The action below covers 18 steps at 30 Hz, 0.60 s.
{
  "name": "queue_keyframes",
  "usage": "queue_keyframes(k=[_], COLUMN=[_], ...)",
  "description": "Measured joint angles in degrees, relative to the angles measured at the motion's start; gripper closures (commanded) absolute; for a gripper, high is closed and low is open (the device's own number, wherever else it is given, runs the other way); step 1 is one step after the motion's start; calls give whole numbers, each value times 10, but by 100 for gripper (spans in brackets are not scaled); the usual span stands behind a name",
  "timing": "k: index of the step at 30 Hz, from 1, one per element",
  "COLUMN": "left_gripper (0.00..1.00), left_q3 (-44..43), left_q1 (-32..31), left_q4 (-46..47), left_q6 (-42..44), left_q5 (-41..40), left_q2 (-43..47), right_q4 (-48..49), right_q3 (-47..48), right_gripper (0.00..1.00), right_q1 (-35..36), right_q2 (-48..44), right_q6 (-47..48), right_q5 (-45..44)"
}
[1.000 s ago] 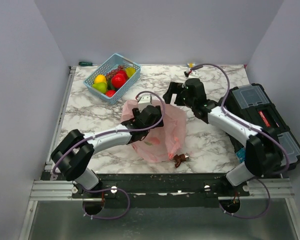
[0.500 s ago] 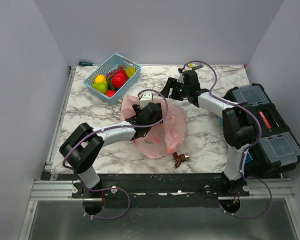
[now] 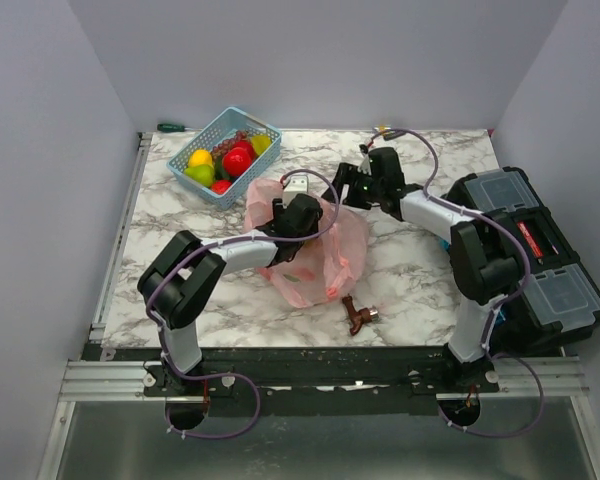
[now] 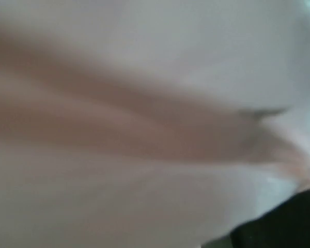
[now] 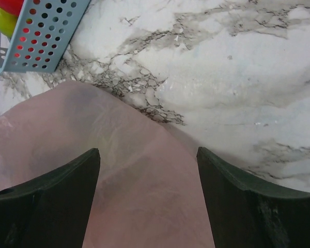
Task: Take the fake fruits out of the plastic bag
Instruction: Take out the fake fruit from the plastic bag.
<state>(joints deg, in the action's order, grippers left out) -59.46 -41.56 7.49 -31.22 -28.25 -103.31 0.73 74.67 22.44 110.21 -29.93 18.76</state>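
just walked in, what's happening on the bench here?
Both arms are working the pink plastic bag mid-table. The left gripper is down against the bag; its camera shows only blurred pink, so its jaws can't be read. The right gripper hovers open over the bag's far edge. The fake fruits in view sit in the blue basket; whether any are inside the bag isn't clear.

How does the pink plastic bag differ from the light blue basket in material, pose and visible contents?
The translucent pink plastic bag is soft and crumpled, lying near the middle of the marble-patterned table; the light blue lattice basket is rigid and stands at its far left corner. The basket is open on top, showing red, yellow and green fake fruits; the bag's contents are only vague shapes through its film. Both rest on that table.
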Motion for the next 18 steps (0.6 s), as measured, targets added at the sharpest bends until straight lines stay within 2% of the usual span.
queue_keyframes(k=[3,8,13,18], left_gripper=[62,65,74,76], left_q3=[0,6,34,68], left_q1=[1,1,1,2], left_q4=[-2,-47,-105,-141], left_q6=[13,19,13,5], left_q5=[17,54,118,194], left_q2=[2,39,134,216], right_q4=[-16,-37,-52,-64], right_q3=[-25,-96,-149,-206], right_gripper=[12,0,0,0], right_q1=[0,0,0,0], right_q2=[-39,-155,-261,-346], right_q6=[0,3,17,22], right_q5=[-21,-68,-91,-88])
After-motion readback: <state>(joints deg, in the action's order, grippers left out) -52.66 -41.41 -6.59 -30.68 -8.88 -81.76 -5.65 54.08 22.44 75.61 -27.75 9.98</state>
